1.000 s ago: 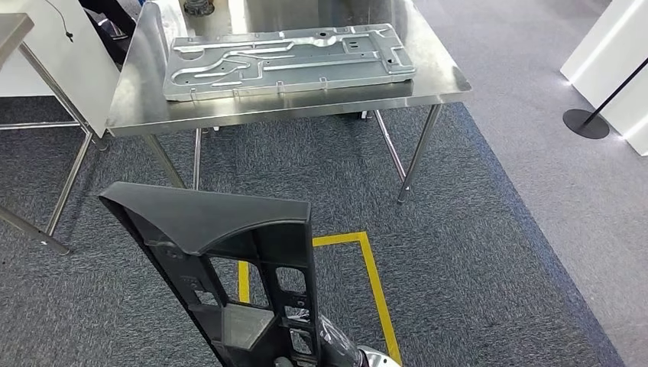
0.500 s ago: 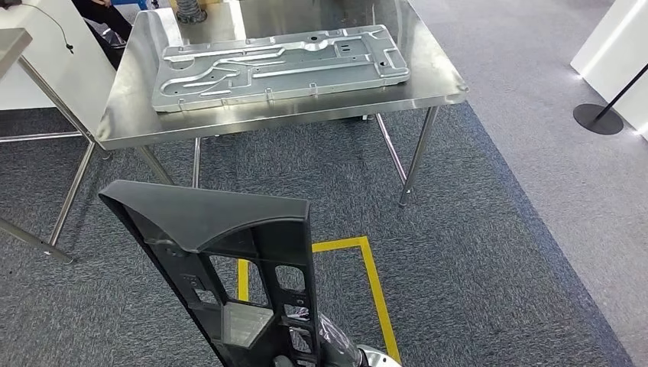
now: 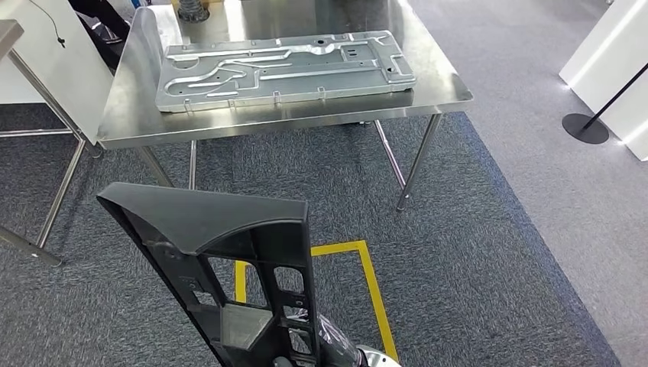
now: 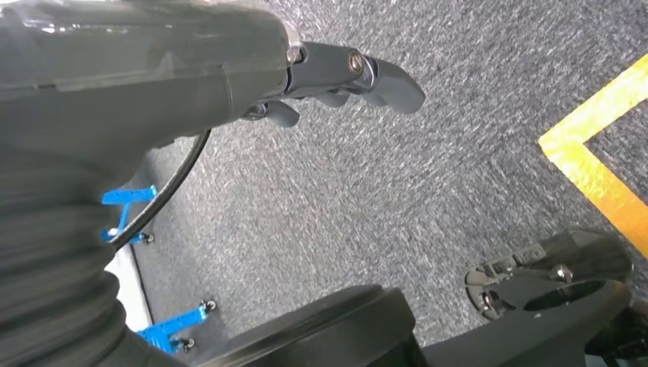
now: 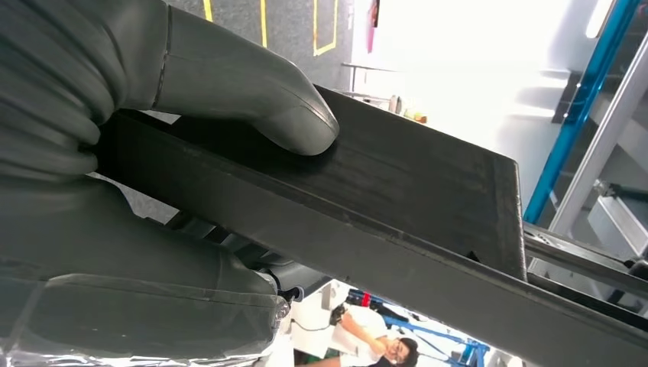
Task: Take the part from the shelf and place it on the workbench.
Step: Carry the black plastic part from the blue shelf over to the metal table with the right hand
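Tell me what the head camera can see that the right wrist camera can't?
The head view alone shows the steel workbench ahead with a big silver metal plate lying on it.

The right wrist view alone shows the right hand up close, its thumb pressed on the part's flat face and its fingers wrapped around the edge.

Both views share the black plastic part being carried.

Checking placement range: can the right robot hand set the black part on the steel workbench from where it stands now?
Probably not yet. The right robot hand grips the black part low and near the body, while the workbench stands beyond a stretch of carpet. Nothing blocks the path; it looks too far.
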